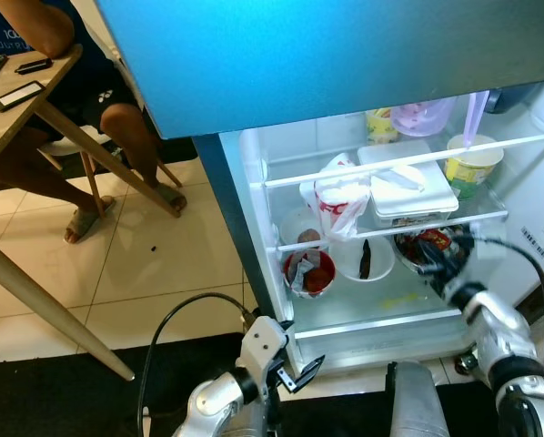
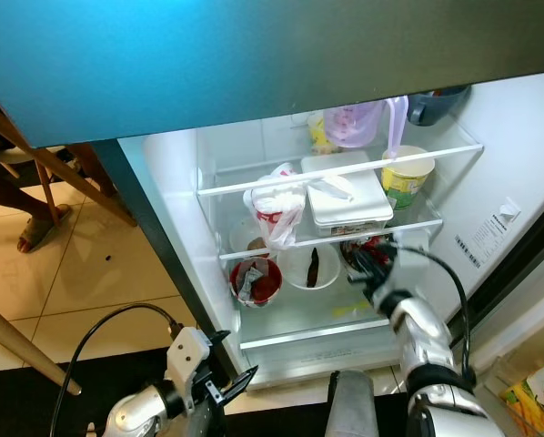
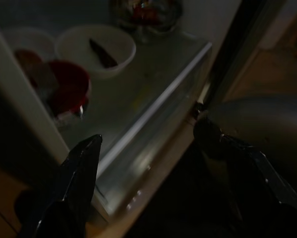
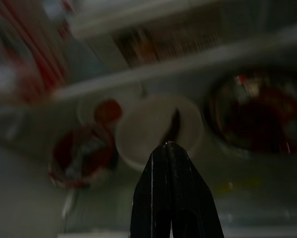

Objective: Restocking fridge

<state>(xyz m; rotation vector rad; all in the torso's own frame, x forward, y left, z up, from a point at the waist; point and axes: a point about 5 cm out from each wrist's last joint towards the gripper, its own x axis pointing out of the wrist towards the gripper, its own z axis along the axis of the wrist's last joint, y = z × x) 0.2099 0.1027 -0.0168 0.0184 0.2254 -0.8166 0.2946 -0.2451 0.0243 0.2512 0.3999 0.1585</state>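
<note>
The fridge stands open with its glass shelves (image 1: 408, 162) lit. On the bottom shelf are a red bowl with a crumpled wrapper (image 1: 310, 273), a white bowl with a dark piece in it (image 1: 363, 259) and a dark bowl of red food (image 1: 425, 246). My right gripper (image 1: 442, 266) reaches in just in front of the dark bowl. In the right wrist view its fingers (image 4: 171, 168) are pressed together with nothing between them. My left gripper (image 1: 297, 373) hangs low by the fridge's bottom front edge, and it (image 3: 153, 144) is open and empty.
The shelf above holds a white lidded box (image 1: 407, 187), a red-printed plastic bag (image 1: 340, 205) and a yellow-green cup (image 1: 472, 164). A purple jug (image 1: 422, 116) sits higher. A person's legs (image 1: 117, 127) and a wooden table (image 1: 35, 100) are at left, its leg (image 1: 45, 309) slanting across the tiles.
</note>
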